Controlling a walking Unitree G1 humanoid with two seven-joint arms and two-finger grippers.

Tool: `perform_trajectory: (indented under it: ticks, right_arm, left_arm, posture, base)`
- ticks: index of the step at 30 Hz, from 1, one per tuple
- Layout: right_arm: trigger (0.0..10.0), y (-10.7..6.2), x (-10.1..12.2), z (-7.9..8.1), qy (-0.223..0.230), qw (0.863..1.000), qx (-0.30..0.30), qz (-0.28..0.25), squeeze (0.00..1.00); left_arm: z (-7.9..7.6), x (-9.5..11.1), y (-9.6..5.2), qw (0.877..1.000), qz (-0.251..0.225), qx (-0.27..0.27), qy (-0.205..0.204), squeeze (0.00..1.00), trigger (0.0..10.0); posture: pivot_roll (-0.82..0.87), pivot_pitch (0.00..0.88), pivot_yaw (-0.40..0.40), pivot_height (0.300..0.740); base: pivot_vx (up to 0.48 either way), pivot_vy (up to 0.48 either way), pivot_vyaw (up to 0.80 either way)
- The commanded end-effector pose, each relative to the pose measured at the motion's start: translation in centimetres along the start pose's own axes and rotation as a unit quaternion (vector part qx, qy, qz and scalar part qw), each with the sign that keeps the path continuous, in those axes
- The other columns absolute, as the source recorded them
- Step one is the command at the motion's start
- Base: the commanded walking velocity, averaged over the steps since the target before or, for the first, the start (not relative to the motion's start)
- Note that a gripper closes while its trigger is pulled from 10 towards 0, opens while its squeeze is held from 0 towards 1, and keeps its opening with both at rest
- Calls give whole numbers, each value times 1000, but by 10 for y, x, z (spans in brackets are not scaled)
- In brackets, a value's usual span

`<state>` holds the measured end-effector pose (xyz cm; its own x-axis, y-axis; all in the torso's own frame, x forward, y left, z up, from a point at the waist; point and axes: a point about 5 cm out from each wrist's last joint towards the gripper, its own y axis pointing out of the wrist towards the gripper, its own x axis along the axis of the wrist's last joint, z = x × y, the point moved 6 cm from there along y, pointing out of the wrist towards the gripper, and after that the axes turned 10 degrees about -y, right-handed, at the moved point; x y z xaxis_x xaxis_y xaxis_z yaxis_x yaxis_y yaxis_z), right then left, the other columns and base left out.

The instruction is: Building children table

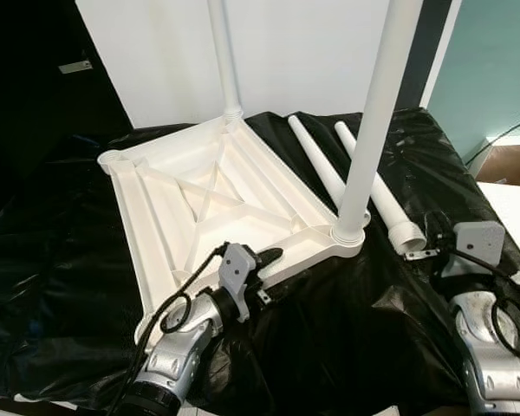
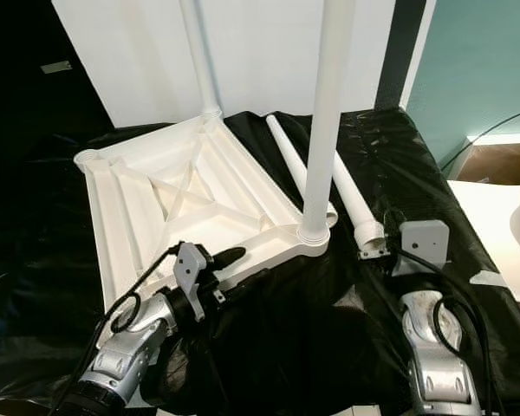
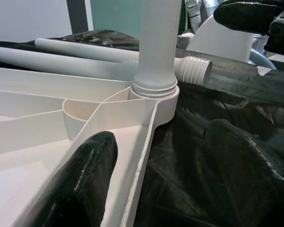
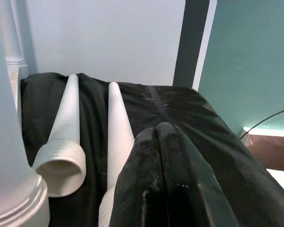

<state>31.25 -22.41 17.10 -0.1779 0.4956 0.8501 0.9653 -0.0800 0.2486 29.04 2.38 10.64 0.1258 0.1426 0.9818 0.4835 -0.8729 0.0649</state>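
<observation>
On the black-sheeted bench (image 1: 61, 286), the left tool (image 1: 269, 260), fingers spread, straddles the inverted white plastic tabletop (image 1: 208, 199) rim; the right tool (image 4: 163, 179), pressed together, hovers near a loose white leg (image 1: 377, 186).

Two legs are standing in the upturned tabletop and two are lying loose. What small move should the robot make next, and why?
Probably open the right gripper and close it around the nearer loose leg. Its fingers are shut right at that leg's threaded end, and the tabletop still has empty corner sockets. The left gripper straddles the tabletop's near edge, open, well placed to steady it.
</observation>
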Motion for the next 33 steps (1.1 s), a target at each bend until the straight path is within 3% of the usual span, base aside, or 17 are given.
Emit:
perform_trajectory:
  ticks: [1,4,5,8,11,19,22,25,33]
  right_arm:
    - [10000,0,-3,7,-5,1000,9,7,0]
    - [10000,0,-4,10,-7,1000,15,5,0]
    - [10000,0,-1,13,-7,1000,17,1,0]
    - [10000,-3,7,19,-5,1000,14,-17,0]
    - [10000,-6,9,24,2,1000,17,-22,0]
    - [10000,-5,11,27,-1,999,23,-30,0]
    - [10000,-4,9,25,-4,999,21,-30,0]
    - [10000,-1,7,25,-5,999,19,-28,0]
    - [10000,9,3,25,6,1000,12,-20,0]
  left_arm:
    - [0,-6,-4,1000,10,-1,4,0,10000]
    - [1,-6,-4,1000,9,2,4,0,10000]
    - [8,4,-4,999,-22,29,-1,0,10000]
    - [37,39,-14,979,-144,142,-36,0,10000]
    - [45,47,-27,960,-190,195,-57,0,10000]
    - [46,44,-46,945,-209,240,-72,0,10000]
    - [54,45,-65,924,-227,299,-69,0,10000]
    - [64,48,-88,894,-252,364,-68,0,10000]
    - [66,52,-103,878,-254,404,-44,0,10000]
  posture:
    - [-30,0,63,740]
    - [-28,0,60,740]
    - [-28,0,59,740]
    - [-24,0,56,740]
    - [-20,0,54,740]
    - [-9,0,50,740]
    - [2,0,48,740]
    - [10,0,47,740]
    - [23,0,48,740]
  base:
    - [0,0,0]
    - [0,0,0]
    - [0,0,0]
    - [0,0,0]
    - [0,0,0]
    - [0,0,0]
    - [0,0,0]
    - [0,0,0]
    - [0,0,0]
